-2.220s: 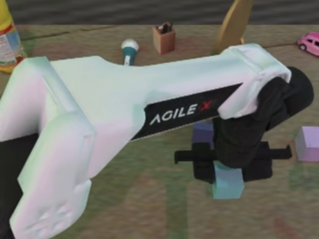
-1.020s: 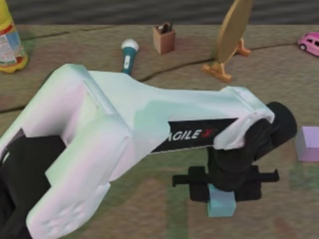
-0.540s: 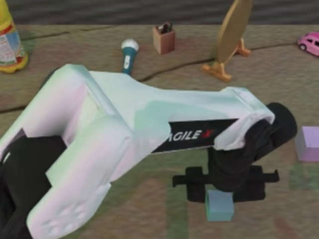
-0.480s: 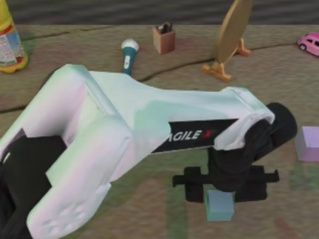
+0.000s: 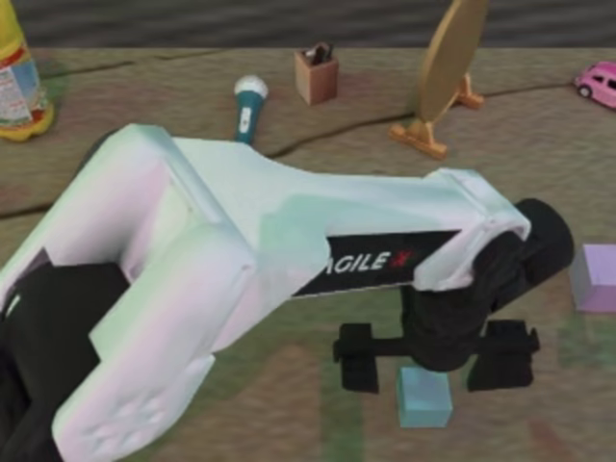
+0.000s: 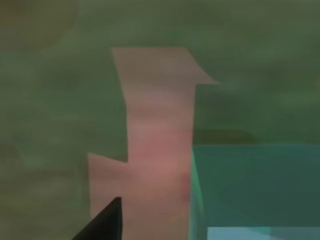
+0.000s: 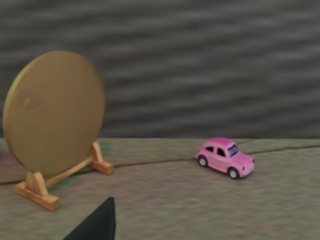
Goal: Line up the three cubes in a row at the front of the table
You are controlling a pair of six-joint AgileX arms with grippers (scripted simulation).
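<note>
the left arm's white link, lettered "agilex" on a black strip, reaches across the brownish-olive mottled table (image 5: 539,154). its black two-finger left gripper (image 5: 435,358) hangs spread wide above the small teal cube (image 5: 424,397), which sits on the table near the front edge, free of both fingers. the pale lilac cube (image 5: 594,277) lies at the right edge. the yellow bottle (image 5: 19,77) at far left carries a label too small to read. the right gripper's state cannot be told; only a dark tip (image 7: 97,222) shows.

Left arm reaching across, left claw (image 5: 435,354) spread wide, pointing down
</note>
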